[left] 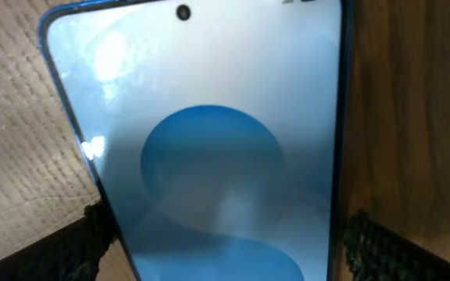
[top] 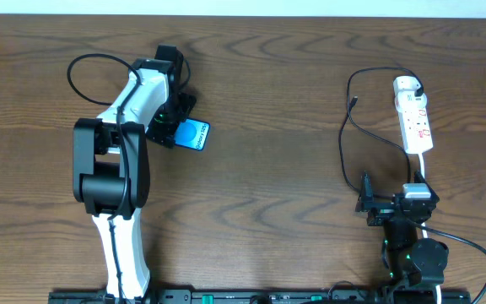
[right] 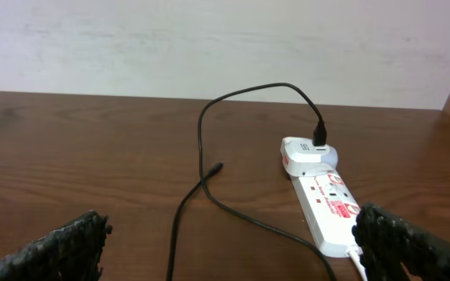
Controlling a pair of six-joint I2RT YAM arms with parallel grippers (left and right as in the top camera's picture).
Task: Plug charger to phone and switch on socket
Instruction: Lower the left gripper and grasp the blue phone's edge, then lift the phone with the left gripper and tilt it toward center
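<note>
The phone (top: 196,134), with a bright blue screen, lies slanted at the upper left of the table. In the left wrist view the phone (left: 217,156) fills the frame between my fingers. My left gripper (top: 175,125) is open around its lower end. The white socket strip (top: 416,121) lies at the far right and also shows in the right wrist view (right: 330,207). The charger's white plug head (top: 407,84) sits in the strip's far end. Its black cable loops left, and the connector tip (right: 216,167) lies free on the wood. My right gripper (top: 366,203) is open and empty in front of the cable.
The strip's white cord (top: 423,165) runs back towards the right arm's base. The black cable (right: 186,211) crosses the wood between my right fingers. A light wall (right: 209,39) stands behind the table's far edge.
</note>
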